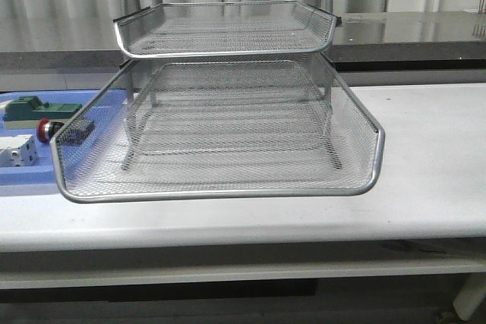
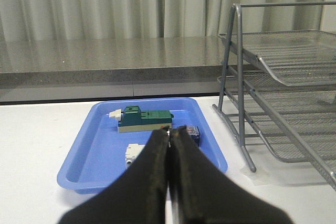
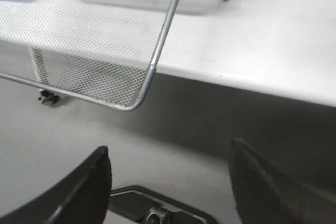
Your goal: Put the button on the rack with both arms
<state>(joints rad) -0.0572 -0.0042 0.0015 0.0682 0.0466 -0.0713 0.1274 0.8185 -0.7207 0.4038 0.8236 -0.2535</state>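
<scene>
The button [image 1: 47,129] lies in the blue tray at the left, its red cap showing and its body behind the mesh of the rack [image 1: 228,193]. The rack's lower tray is pulled far out toward the table's front edge. In the left wrist view my left gripper [image 2: 169,132] is shut and empty, back from the blue tray; only the button's blue rear block [image 2: 192,131] shows past the fingertips. My right gripper [image 3: 170,153] is open and empty, high off the table's front edge, above the level of the pulled-out tray's corner [image 3: 152,66]. Neither arm shows in the front view.
The blue tray [image 1: 23,178] [image 2: 94,153] also holds a green-and-beige block [image 1: 34,108] [image 2: 144,119] and a white boxy part [image 1: 19,151] [image 2: 134,152]. The rack's legs and upper trays [image 2: 283,77] stand right of the blue tray. A grey counter runs behind the table.
</scene>
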